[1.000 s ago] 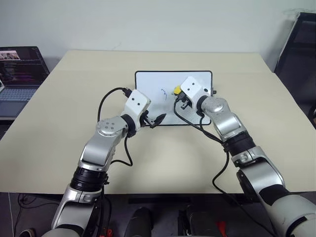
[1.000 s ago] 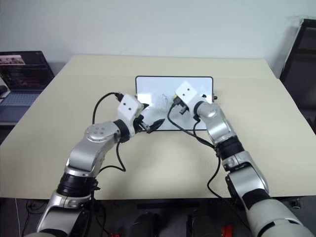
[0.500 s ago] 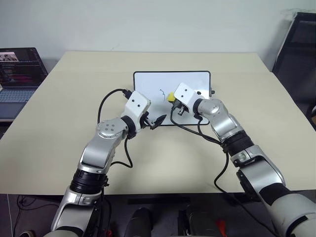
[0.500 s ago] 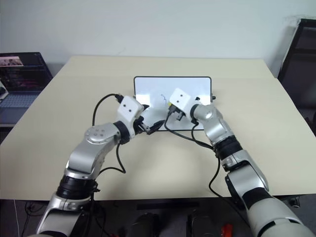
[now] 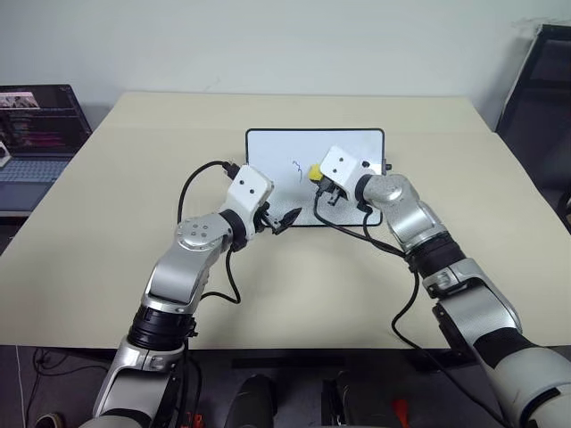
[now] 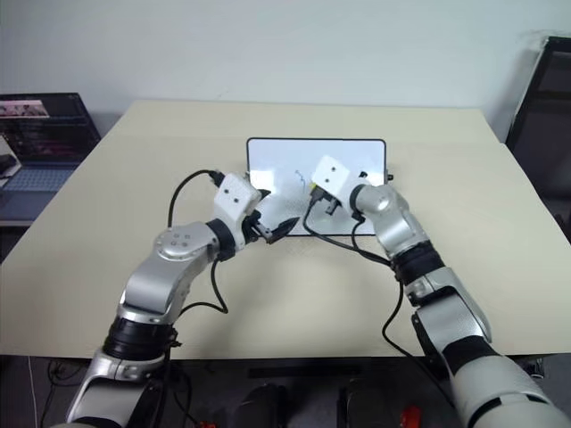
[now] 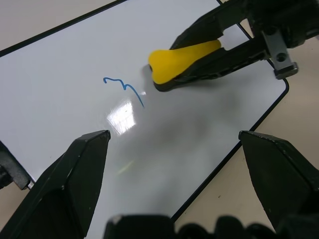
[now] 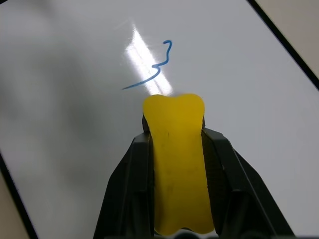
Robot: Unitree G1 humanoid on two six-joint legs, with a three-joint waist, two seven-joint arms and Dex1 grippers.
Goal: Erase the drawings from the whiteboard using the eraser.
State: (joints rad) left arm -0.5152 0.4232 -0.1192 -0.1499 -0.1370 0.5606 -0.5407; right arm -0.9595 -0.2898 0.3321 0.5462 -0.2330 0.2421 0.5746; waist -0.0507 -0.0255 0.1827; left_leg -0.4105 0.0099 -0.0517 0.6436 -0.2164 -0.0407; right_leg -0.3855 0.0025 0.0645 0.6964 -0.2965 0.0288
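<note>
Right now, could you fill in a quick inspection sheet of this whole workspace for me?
Surface: beige table.
Job's things: whiteboard flat; one blue squiggle remains; yellow eraser beside it.
Clutter: nothing seen.
Grippers: right gripper shut on eraser over the board; left gripper open at board's near edge.
Cables: black cables loop along both arms.
Surroundings: laptop left, dark frame right.

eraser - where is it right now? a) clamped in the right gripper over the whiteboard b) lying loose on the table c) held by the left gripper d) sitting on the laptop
a: the yellow eraser is squeezed between the right gripper's black fingers over the whiteboard, beside the blue drawing; the left gripper is open and empty.
</note>
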